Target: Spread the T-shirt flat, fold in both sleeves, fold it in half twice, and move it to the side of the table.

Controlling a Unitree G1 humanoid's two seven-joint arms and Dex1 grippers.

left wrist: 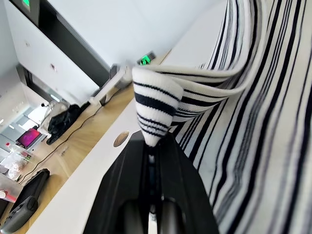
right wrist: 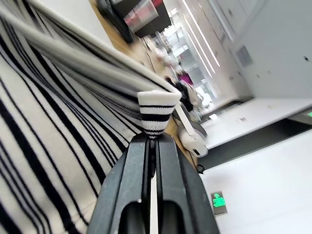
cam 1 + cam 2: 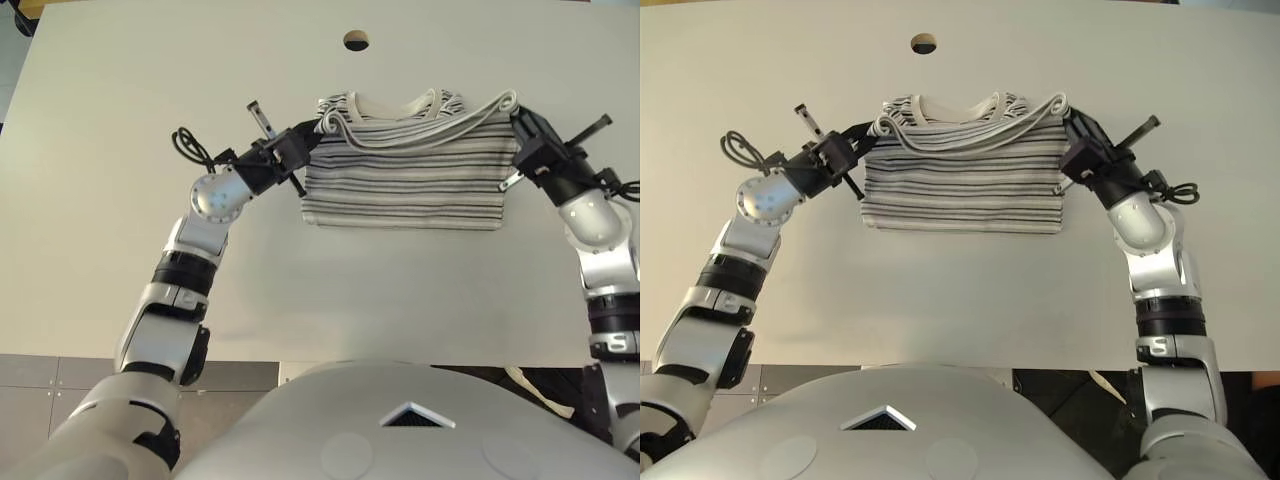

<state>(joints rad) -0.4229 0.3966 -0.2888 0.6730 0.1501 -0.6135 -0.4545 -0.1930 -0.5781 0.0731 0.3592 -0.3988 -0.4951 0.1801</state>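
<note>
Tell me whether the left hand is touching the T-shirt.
Touching. The left wrist view shows the left hand shut on a bunched fold of the T-shirt, cloth pinched between its tips.

White table (image 3: 120, 250) with a round hole (image 3: 355, 40); pale walls (image 2: 273, 185) beyond.

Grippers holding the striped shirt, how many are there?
2. The left gripper pinches the shirt at its far left corner, the right gripper at its far right corner.
</note>
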